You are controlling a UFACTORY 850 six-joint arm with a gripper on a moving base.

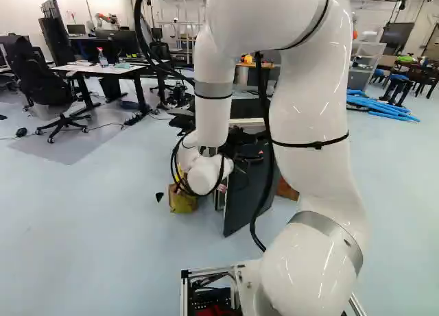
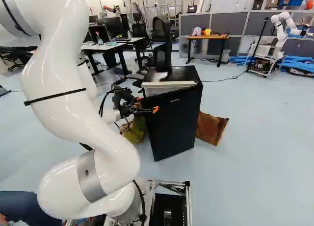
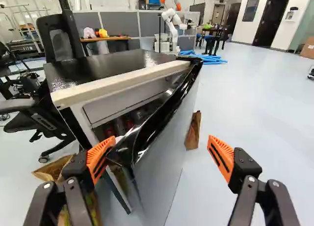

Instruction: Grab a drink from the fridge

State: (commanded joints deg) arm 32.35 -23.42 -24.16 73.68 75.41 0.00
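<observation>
1. The fridge [image 2: 171, 120] stands ahead of the arm, a dark box with a pale strip [image 3: 122, 84] along the front of its top, and its door [image 3: 164, 160] is swung partly open, leaving a gap beneath that strip
2. Through the gap the wrist view shows a few reddish, rounded drinks [image 3: 128, 123] on the inside, partly hidden by the door; whether they are cans or bottles is too small to tell
3. The gripper [image 2: 147, 104] is at the door's free side, and no drink is in its grasp
4. In the wrist view the gripper [image 3: 162, 139] has its fingers spread wide, with the door's glossy black edge between them; one orange pad [image 3: 100, 156] is right by the free corner, though I cannot tell if it touches, while the other [image 3: 221, 157] stands well apart from the door's outer face
5. A brown paper bag [image 2: 211, 128] sits on the floor beside the fridge, and a yellow-green bag [image 2: 136, 130] is on the floor at its other side, below the gripper
6. A black office chair [image 2: 161, 42] is behind the fridge, and a wooden-topped table [image 2: 208, 37] is farther back by the grey partitions [image 2: 221, 22]
7. At the upper right of the right base view stands another robot [image 2: 280, 35], with blue tubes [image 2: 300, 64] on the floor near it
</observation>
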